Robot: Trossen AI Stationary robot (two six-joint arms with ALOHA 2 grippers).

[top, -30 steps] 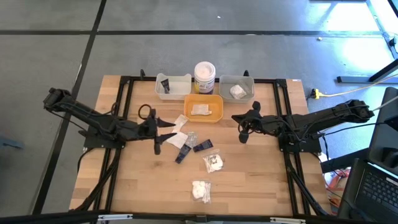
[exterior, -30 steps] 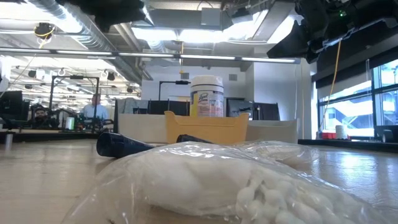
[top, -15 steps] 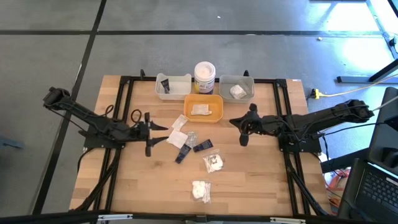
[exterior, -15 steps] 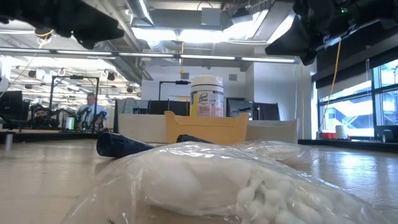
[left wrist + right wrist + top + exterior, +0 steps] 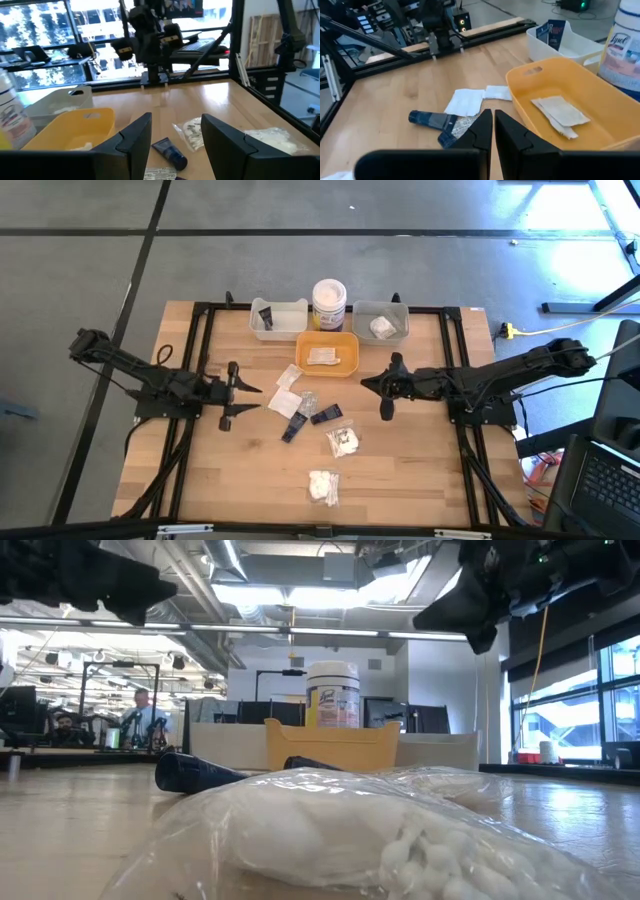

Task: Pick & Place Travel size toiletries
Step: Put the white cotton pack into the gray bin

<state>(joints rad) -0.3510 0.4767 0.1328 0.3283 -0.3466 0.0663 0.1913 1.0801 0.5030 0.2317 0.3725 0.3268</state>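
1. Two arms hang over my wooden table [image 5: 200,480]. My left gripper [image 5: 228,392] sits at nine o'clock, its fingers [image 5: 135,137] parted with nothing between them. My right gripper [image 5: 385,388] sits at three o'clock, fingers pressed together and empty.
2. Three trays line the twelve o'clock edge: a white tray [image 5: 279,319] with a black tube [image 5: 265,316] standing inside, a yellow tray [image 5: 327,353] with a beige sachet [image 5: 560,112], and a grey tray [image 5: 381,322] with a white piece [image 5: 381,328].
3. My white jar [image 5: 329,304] stands between the white and grey trays; its yellow label reads "Lysol".
4. Loose toiletries lie mid-table: white sachets [image 5: 287,388], two dark tubes [image 5: 312,420], one with writing too small to read, and clear-wrapped fluffy packets [image 5: 343,442] toward six o'clock.
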